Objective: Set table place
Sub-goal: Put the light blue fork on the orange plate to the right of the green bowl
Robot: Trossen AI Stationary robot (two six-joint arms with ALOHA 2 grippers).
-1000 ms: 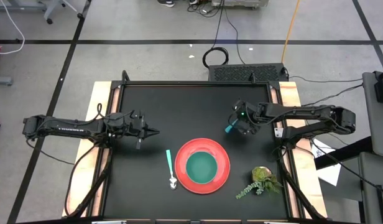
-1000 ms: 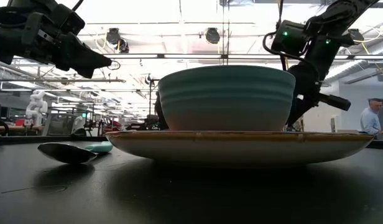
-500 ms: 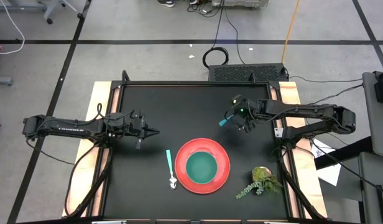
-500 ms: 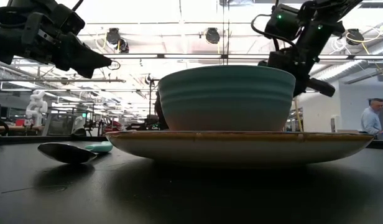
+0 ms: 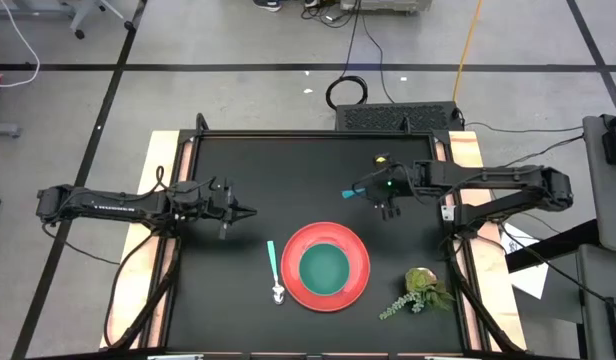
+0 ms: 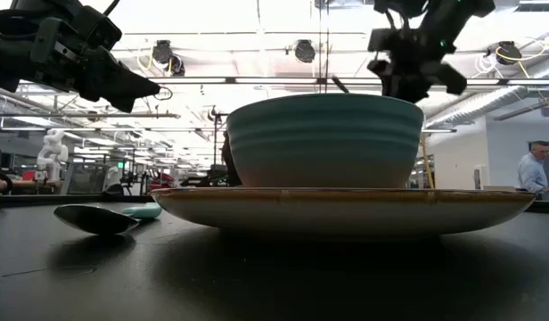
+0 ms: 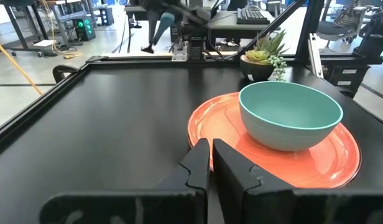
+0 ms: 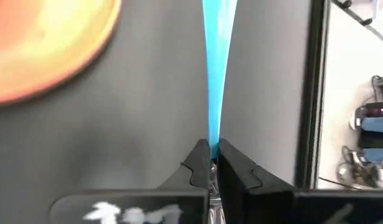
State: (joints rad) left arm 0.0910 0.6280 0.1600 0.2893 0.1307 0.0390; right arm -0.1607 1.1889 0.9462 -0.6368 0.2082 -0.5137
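Plate [image 5: 326, 267] — red, round — lies near the front middle of the black worktop [image 5: 288, 170], a green bowl [image 5: 324, 267] on it and a spoon [image 5: 275, 272] just beside it. Right claw [image 5: 366, 188] hangs above the worktop behind the plate, clamped on a thin turquoise utensil [image 8: 216, 68]. Left claw [image 5: 250, 212] — fingers together, empty — hovers at the left.

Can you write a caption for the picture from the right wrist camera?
Right gripper shut on a thin teal utensil handle, red plate nearby.

green bowl [image 5: 324, 268], spoon [image 5: 275, 272] – potted succulent [image 5: 419, 287]
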